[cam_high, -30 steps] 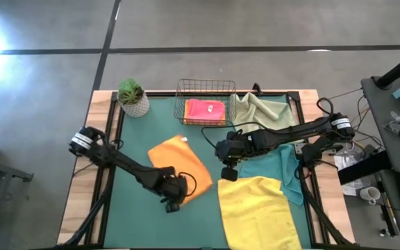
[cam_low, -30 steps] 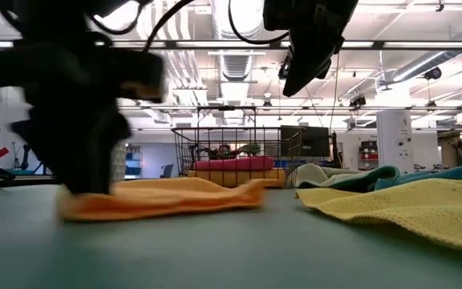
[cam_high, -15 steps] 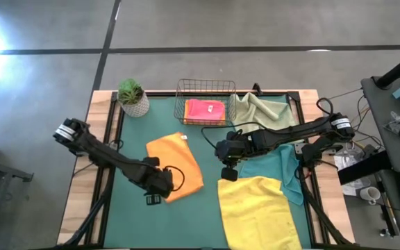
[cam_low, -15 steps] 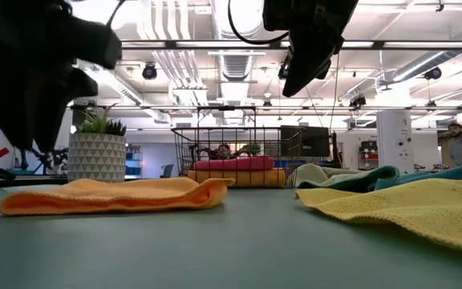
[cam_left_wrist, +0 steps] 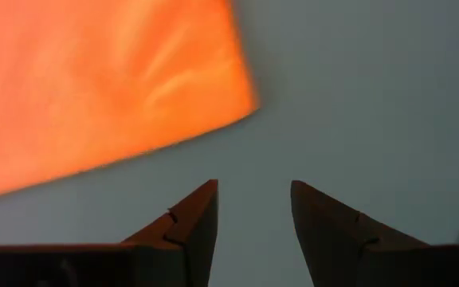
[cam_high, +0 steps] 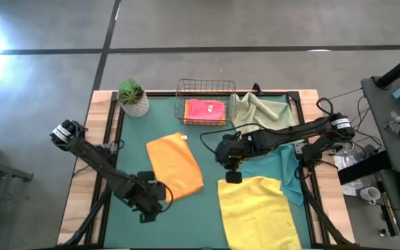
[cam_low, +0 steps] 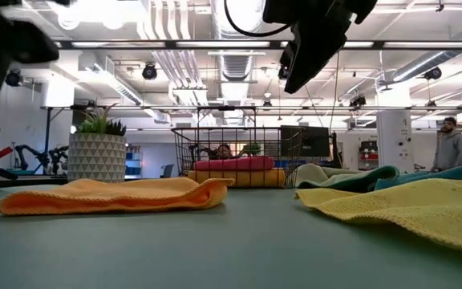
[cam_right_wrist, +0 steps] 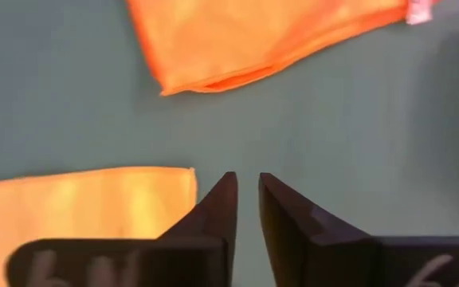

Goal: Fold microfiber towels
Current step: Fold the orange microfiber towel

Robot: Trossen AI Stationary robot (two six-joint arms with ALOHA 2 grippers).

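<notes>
Presently, findings by item:

Left arm: reaches from the table's left edge toward its near side; the left gripper (cam_high: 149, 208) sits over bare green mat (cam_high: 134, 156), just off the near left corner of the orange towel (cam_high: 175, 165), clear of it.
Left jaws: parted by a moderate gap in the left wrist view, nothing between the fingers (cam_left_wrist: 190, 223); only mat shows beyond them, the towel's edge farther on.
Right arm: extends from the table's right edge toward the middle; the right gripper (cam_high: 232, 173) hangs raised above the mat, between the orange towel and the yellow towel (cam_high: 257, 212).
Right jaws: nearly closed, a thin slit between the fingers (cam_right_wrist: 216, 209), holding nothing.
Orange towel: lies folded on the mat left of centre, long axis running from the far left toward the near right; a white tag shows at its far corner. In the low view it lies flat, with its folded edge to the right.
Yellow towel: spread open at the near right, overhanging the table's near edge.
Teal towel (cam_high: 285, 169): rumpled, touching the yellow towel's far right side.
Sage towel (cam_high: 262, 110): bunched at the far right, beside the basket.
Wire basket (cam_high: 205, 87): at the far middle; holds a folded pink towel (cam_high: 205, 109) on top of an orange one.
Potted plant (cam_high: 132, 96): far left corner, upright.
</notes>
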